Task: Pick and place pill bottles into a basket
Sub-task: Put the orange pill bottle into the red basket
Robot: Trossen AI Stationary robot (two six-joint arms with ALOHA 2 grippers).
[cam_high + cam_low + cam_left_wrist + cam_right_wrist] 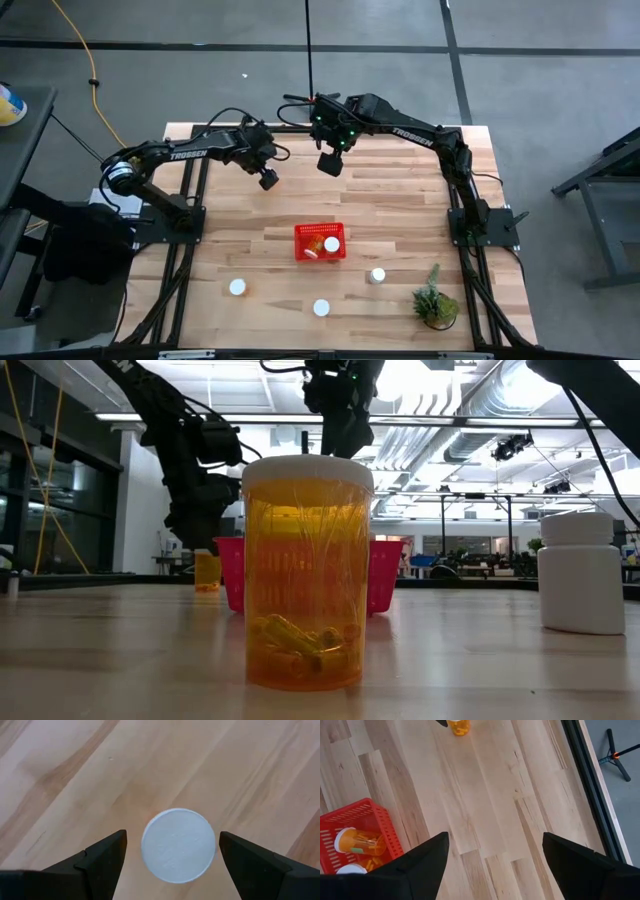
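Note:
The red mesh basket (320, 241) stands mid-table and holds two orange pill bottles (359, 843); it also shows in the low view (385, 575). Three white-capped bottles stand upright on the table nearer the front edge (237, 287), (321, 308), (376, 276). My left gripper (267, 180) is open, pointing down over another upright bottle, whose white cap (178, 845) lies between the two fingers with a gap on each side; this bottle also shows in the low view (207, 570). My right gripper (330, 162) is open and empty, up above the table's far middle.
A small green potted plant (436, 300) stands at the front right. The arms' black base frames run along the table's left (185, 210) and right (470, 220) sides. Bare wood lies between the basket and the far edge.

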